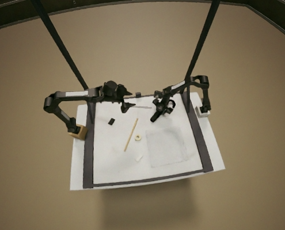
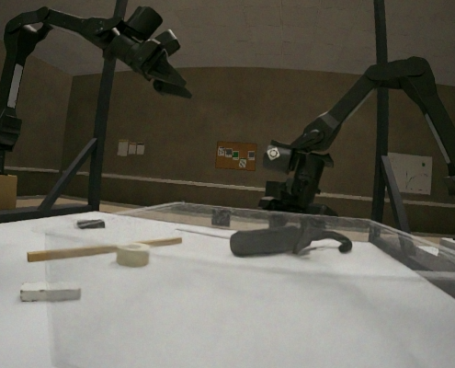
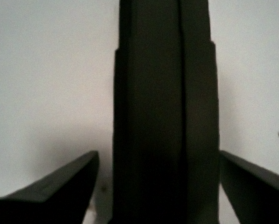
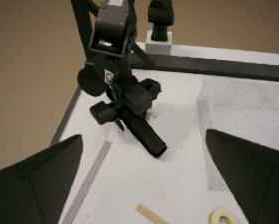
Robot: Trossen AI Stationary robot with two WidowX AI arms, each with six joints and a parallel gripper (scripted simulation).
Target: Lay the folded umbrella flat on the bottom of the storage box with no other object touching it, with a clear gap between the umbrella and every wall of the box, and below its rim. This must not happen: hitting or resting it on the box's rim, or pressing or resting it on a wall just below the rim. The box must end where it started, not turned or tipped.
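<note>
The folded black umbrella (image 1: pixel 158 111) with a hooked handle lies flat on the white table top, outside the clear storage box (image 1: pixel 166 146) and beyond its far wall. It also shows in the exterior view (image 2: pixel 277 240) through the box's clear wall. My left gripper (image 1: pixel 162 107) is open and low over the umbrella. In the left wrist view its fingers straddle the umbrella (image 3: pixel 163 110) with gaps on both sides. My right gripper (image 1: pixel 129 104) (image 2: pixel 173 87) is open and empty, raised high above the table. The right wrist view shows the umbrella (image 4: pixel 143 131) under the left arm.
A wooden stick (image 1: pixel 130 134), a tape ring (image 1: pixel 138 139), a white block (image 1: pixel 139 157) and a small black block (image 1: pixel 111 121) lie left of the box. A thin grey strip (image 1: pixel 143 107) lies near the umbrella. Dark frame posts stand at the table's far corners.
</note>
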